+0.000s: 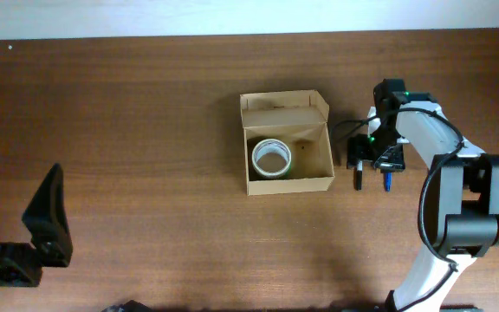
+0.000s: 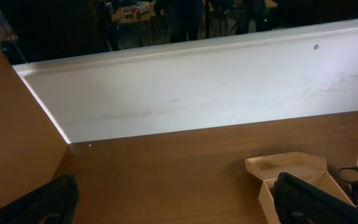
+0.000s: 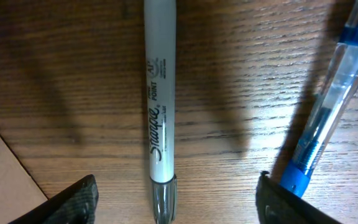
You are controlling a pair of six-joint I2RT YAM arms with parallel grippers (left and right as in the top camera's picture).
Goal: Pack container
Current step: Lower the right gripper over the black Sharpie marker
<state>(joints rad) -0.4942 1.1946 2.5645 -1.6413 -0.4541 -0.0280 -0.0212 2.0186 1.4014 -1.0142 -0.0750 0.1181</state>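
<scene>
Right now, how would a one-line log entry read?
container: open, tape roll inside | right hand: open, over marker, pen beside | left hand: open, far off

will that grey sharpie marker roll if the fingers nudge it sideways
Probably yes: the slim grey Sharpie marker is a round barrel lying flat on the wooden table, so a sideways nudge would likely roll it. It looks stiff and light. The open right fingers straddle it, so a centred pinch should hold.

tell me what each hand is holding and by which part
Nothing is held. The right hand hangs open over the marker, not touching it; the left hand is open and empty.
</scene>
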